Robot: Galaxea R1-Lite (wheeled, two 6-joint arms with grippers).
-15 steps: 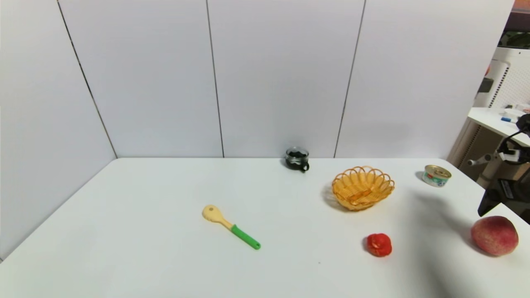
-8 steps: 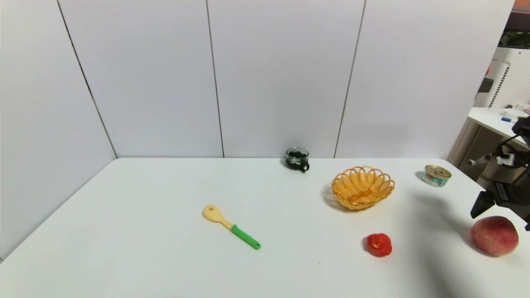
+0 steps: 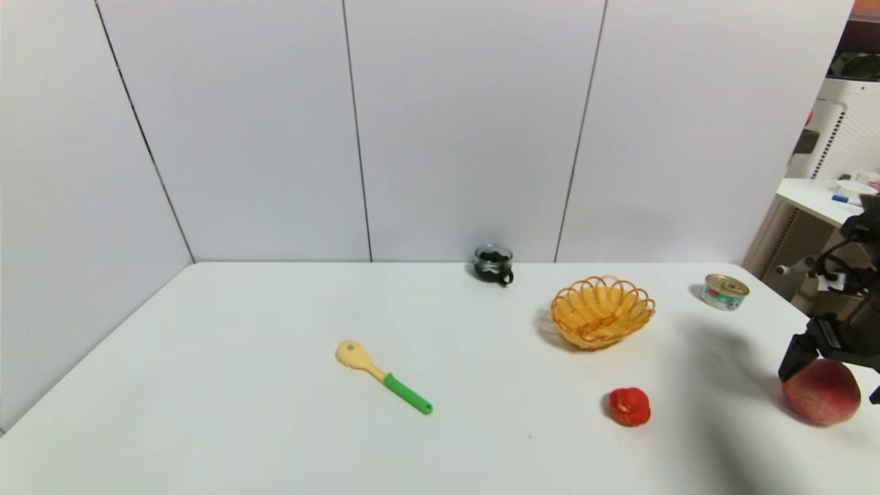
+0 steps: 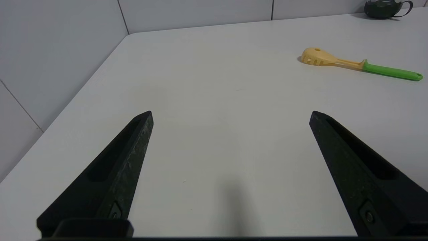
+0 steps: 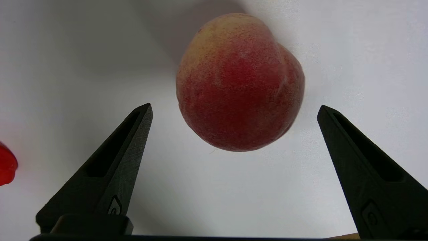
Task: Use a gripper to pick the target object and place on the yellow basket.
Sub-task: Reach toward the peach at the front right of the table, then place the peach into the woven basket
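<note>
The right gripper [image 5: 234, 108] hangs over the peach [image 5: 240, 82], its matte black wedge fingers [image 5: 128, 140] spread wide and clear of the fuzzy red-yellow skin; the head view shows a fingertip on either side of the fruit. The left gripper [image 4: 230, 113], seen only by its wrist camera, is wide open over the bare table [image 4: 214, 83]. The woven yellow basket [image 3: 602, 311] sits well apart.
</note>
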